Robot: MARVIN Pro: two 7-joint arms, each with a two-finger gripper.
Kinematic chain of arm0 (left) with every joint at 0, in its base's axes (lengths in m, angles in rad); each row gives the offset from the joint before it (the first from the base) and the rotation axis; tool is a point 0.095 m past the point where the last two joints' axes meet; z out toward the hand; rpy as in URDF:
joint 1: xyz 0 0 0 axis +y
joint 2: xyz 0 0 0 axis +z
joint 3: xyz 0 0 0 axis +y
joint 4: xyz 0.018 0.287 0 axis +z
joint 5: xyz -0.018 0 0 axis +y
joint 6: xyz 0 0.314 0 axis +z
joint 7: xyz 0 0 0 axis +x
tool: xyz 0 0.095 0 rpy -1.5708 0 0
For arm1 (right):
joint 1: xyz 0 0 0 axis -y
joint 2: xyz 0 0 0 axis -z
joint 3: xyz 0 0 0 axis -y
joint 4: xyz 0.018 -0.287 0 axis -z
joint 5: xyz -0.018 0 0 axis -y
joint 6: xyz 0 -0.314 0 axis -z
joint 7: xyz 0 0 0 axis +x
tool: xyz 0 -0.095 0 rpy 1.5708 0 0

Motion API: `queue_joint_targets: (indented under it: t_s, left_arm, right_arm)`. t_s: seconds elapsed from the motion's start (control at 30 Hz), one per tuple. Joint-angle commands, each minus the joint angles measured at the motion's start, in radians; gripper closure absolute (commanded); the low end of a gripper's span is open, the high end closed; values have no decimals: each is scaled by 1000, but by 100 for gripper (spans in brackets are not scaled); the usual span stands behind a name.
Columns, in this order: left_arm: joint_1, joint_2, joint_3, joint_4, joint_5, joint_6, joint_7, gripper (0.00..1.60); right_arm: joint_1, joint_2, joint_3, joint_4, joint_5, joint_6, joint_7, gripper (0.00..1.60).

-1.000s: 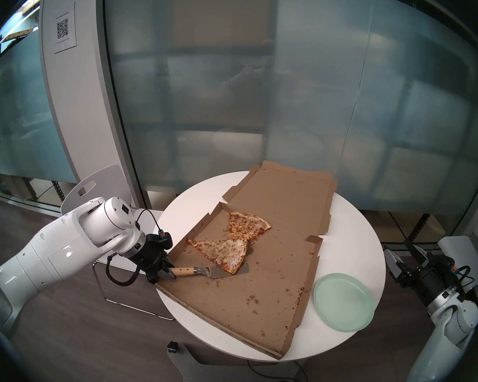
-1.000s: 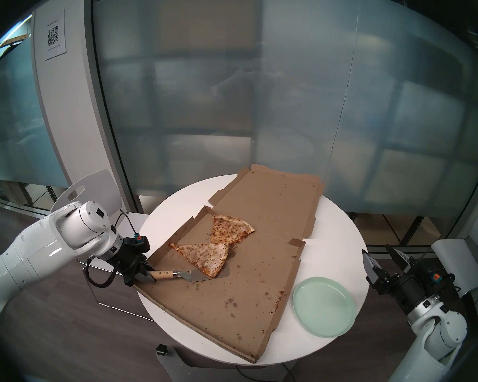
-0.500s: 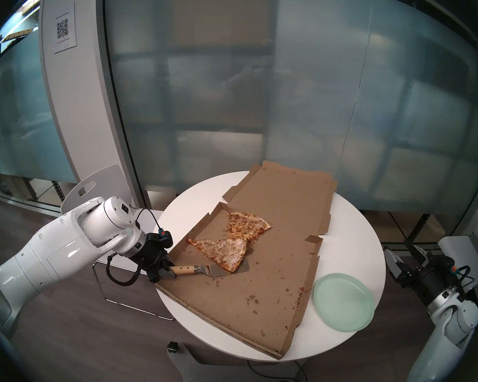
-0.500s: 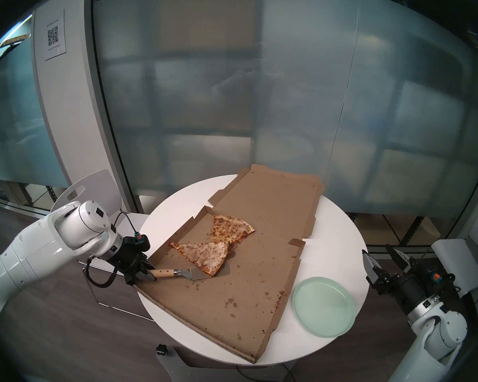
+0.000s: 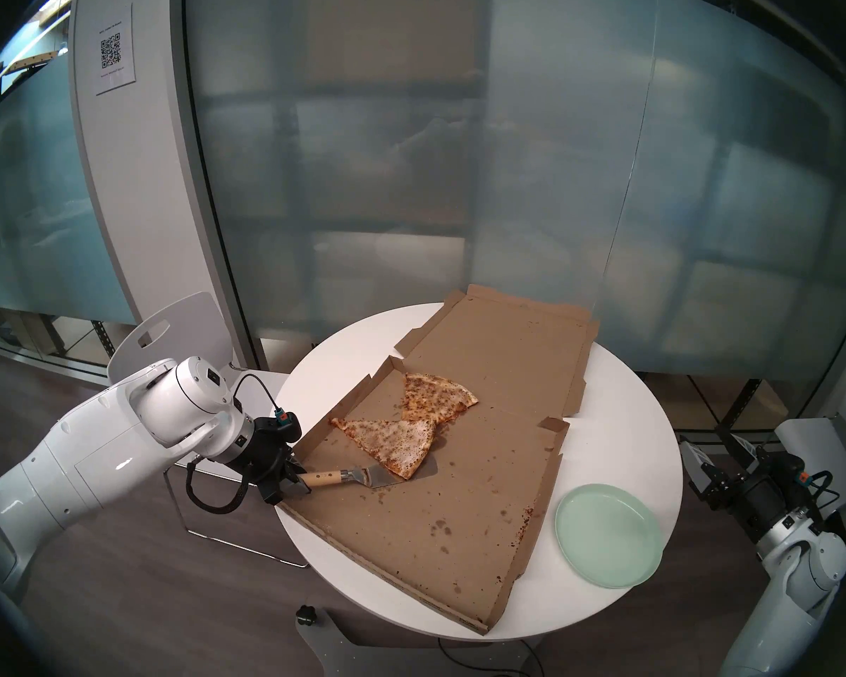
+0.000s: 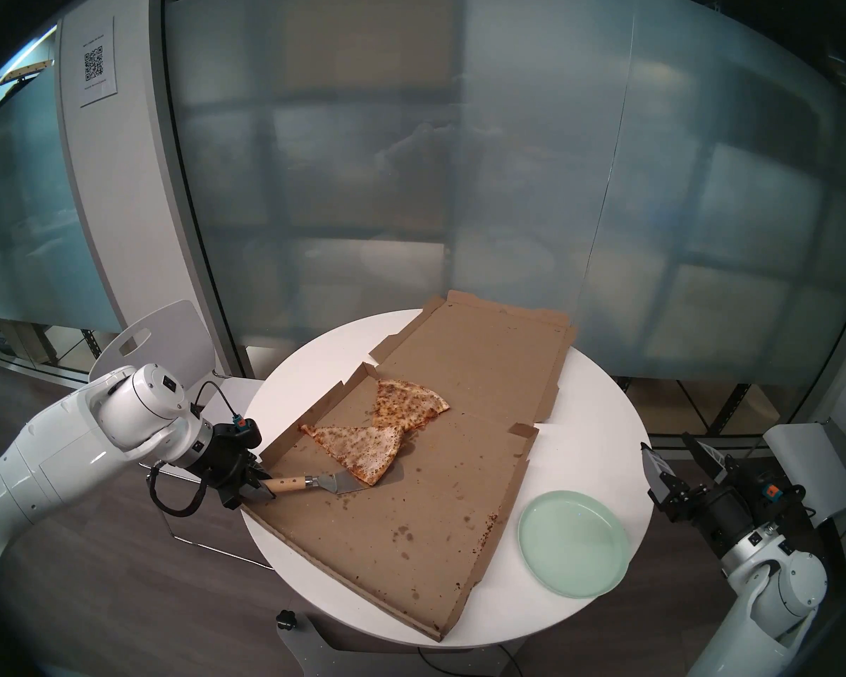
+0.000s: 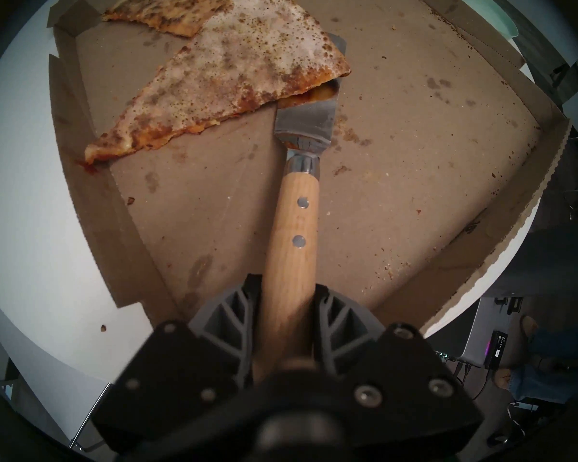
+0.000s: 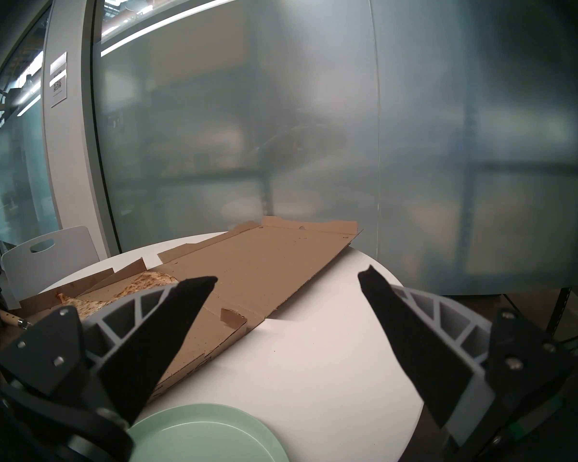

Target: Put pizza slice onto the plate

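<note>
The pizza slice, long and pale with brown speckles, lies in the open cardboard box. Its wide end rests on the metal blade of a wooden-handled spatula, and its narrow tip lies on the cardboard. My left gripper is shut on the spatula's handle at the box's left edge. The mint-green plate sits bare on the white table, right of the box. Beyond the table's right edge, my right gripper stands open, holding nothing.
A shorter, more orange pizza wedge lies behind the slice, touching its wide end. The box's low walls and flaps stand up around it. The round white table shows bare surface at the right. A white chair stands behind my left arm.
My left wrist has swung slightly left, and the spatula blade is still under the slice's wide end. The box has turned slightly on the table. The right arm has not moved.
</note>
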Motion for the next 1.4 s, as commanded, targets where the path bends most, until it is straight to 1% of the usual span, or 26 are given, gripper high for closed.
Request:
queue_joint_targets:
  t_s: [0.0,0.03,0.17,0.23,0.33,0.4,0.47,0.5,0.6,0.67,0.87,1.0,1.17,1.37]
  left_arm:
    - [13,6,-66,-15,-72,11,6,160]
    - [13,6,-66,-15,-72,11,6,160]
    - [52,17,-83,-53,-94,15,32,160]
    - [91,25,-96,-77,-113,15,58,160]
    - [126,31,-98,-92,-119,17,84,160]
    - [165,26,-106,-90,-125,9,130,160]
    - [190,21,-114,-86,-135,2,158,160]
    - [190,21,-114,-86,-135,2,158,160]
    - [233,14,-136,-86,-158,-16,212,160]
    - [247,12,-144,-88,-168,-24,229,160]
    - [263,8,-155,-94,-184,-35,257,160]
    - [264,13,-168,-113,-194,-30,272,160]
    - [262,22,-182,-128,-206,-24,277,160]
    - [248,31,-186,-131,-203,-15,279,160]
  right_arm:
    - [3,-1,2,-16,7,0,2,0]
    - [3,-1,2,-16,7,0,2,0]
    - [3,-1,2,-17,7,0,2,0]
    - [3,-2,2,-17,7,0,2,0]
    - [3,-1,2,-17,8,0,2,0]
    - [3,-1,2,-17,7,0,2,0]
    - [3,-1,2,-17,7,0,2,0]
    - [3,-1,2,-17,7,0,2,0]
    - [3,-1,2,-16,7,0,2,0]
    - [3,-1,2,-16,7,0,2,0]
    - [3,-1,2,-17,7,0,2,0]
    - [3,-2,2,-17,7,0,2,0]
    - [3,-2,2,-17,8,0,2,0]
    - [3,-2,2,-17,7,0,2,0]
